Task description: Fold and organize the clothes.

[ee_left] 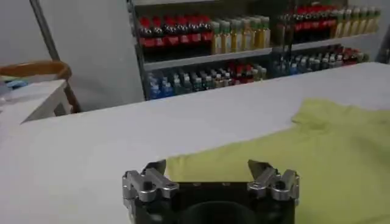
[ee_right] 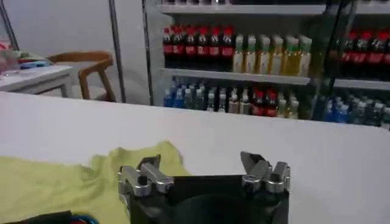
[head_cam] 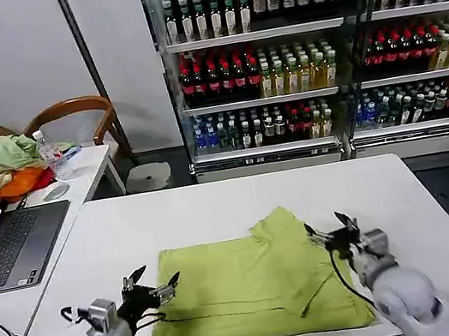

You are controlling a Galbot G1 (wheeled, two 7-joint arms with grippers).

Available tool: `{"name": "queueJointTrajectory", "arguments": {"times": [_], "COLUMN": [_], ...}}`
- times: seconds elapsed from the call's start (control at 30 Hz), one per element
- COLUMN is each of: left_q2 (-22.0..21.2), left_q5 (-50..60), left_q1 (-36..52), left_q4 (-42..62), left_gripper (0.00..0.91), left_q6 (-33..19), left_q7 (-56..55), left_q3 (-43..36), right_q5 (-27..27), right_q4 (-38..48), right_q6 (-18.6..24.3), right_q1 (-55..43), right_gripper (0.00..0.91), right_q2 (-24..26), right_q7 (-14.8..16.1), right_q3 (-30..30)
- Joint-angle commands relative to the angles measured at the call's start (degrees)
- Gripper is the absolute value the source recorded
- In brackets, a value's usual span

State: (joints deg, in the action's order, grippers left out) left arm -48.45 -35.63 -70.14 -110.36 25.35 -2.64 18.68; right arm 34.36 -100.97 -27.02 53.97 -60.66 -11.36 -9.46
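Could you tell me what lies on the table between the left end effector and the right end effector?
In the head view, the yellow-green T-shirt lies partly folded between the open left end effector and the open right end effector, on the white table.

The right gripper (ee_right: 201, 165) has its fingers (ee_right: 255, 164) spread apart, with nothing between them. Just beyond its fingertips a bunched edge of the T-shirt (ee_right: 73, 182) lies on the white table (ee_right: 292, 146). Far past the gripper stand bottle shelves (ee_right: 256, 58) and a wooden chair (ee_right: 85, 67).
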Motion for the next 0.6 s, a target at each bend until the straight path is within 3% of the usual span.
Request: {"name": "queueJointTrajectory", "arguments": {"times": [0.03, 0.3, 0.6], "left_q2": [0.2, -1.0, -1.8], "left_q5": [-2.6, -2.6, -3.3], "left_q1": [12.4, 15.7, 18.1], "left_q4": [11.8, 16.4, 19.9], "left_gripper": [0.907, 0.907, 0.907], "left_q6": [-0.4, -0.4, 0.3], "left_q7": [2.7, 3.6, 4.0], "left_q3": [-5.0, -8.1, -9.7], "right_q5": [1.7, 1.1, 1.1], "right_q4": [13.6, 21.5, 22.9], "right_q6": [-2.7, -2.7, -3.0], "right_q1": [-14.7, -17.7, -17.1], "right_gripper": [0.907, 0.907, 0.907], "right_q2": [-4.8, -8.2, -9.6], "right_q7": [-0.5, -0.2, 0.5], "right_q3": [8.4, 9.6, 9.2]}}
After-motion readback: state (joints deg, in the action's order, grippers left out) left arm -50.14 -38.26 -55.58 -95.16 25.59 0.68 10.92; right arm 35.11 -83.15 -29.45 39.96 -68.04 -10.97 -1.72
